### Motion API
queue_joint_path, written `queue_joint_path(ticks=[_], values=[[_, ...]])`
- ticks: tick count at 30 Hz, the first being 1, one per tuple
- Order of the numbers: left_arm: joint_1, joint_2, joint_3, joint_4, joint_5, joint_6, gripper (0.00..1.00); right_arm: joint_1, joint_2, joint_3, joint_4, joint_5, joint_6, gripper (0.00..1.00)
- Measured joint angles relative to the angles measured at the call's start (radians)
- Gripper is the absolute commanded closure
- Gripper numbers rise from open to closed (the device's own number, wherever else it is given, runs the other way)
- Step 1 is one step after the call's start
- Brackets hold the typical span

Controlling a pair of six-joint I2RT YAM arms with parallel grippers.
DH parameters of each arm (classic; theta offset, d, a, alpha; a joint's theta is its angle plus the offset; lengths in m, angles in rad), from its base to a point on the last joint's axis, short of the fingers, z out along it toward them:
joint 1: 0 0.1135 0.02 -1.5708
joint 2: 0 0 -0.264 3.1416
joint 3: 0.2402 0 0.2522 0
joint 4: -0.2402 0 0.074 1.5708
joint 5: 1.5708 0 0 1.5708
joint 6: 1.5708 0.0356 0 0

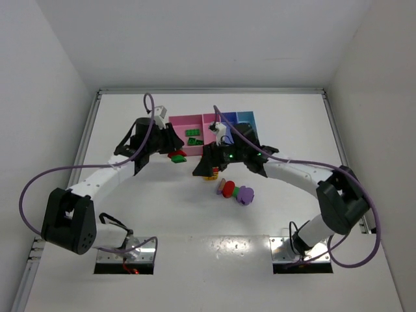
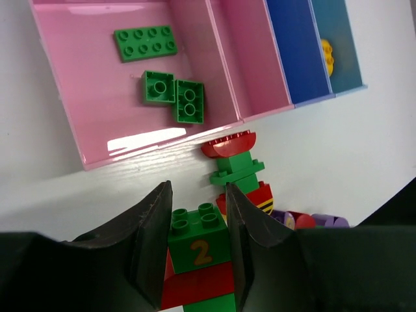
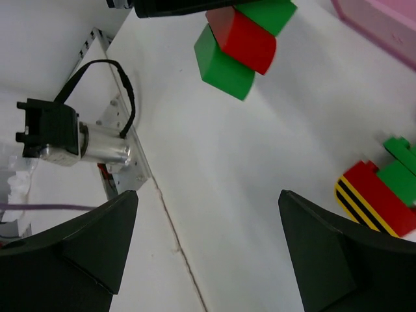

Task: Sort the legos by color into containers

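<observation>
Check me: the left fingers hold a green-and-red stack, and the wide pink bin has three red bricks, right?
The three bricks in the wide pink bin are green, not red, as the left wrist view shows. The left fingers do hold the stack.

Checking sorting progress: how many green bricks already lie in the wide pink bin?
3, all in the wide pink bin: a flat eight-stud plate at the back, a small square brick mid-bin, another brick right beside it. None looks hidden.

A yellow "2" is printed on the green brick (image 2: 198, 244), bottom centre of the left wrist view.
</observation>
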Motion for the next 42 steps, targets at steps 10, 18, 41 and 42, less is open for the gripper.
queue_joint_path(ticks=[10,18,41,42], values=[[0.014,-0.026,0.008,-0.019,-0.036,-0.065,1.00,0.108,0.193,0.167,0.031,0.174,0.073,0.12],[0.026,-0.041,0.008,-0.024,-0.036,-0.102,1.00,0.120,0.284,0.267,0.040,0.232,0.157,0.15],[0.097,-0.058,-0.027,0.007,0.009,-0.165,1.00,0.129,0.364,0.306,0.130,0.188,0.248,1.00],[0.100,-0.061,-0.032,0.005,0.014,-0.165,1.00,0.133,0.357,0.290,0.141,0.185,0.235,1.00]])
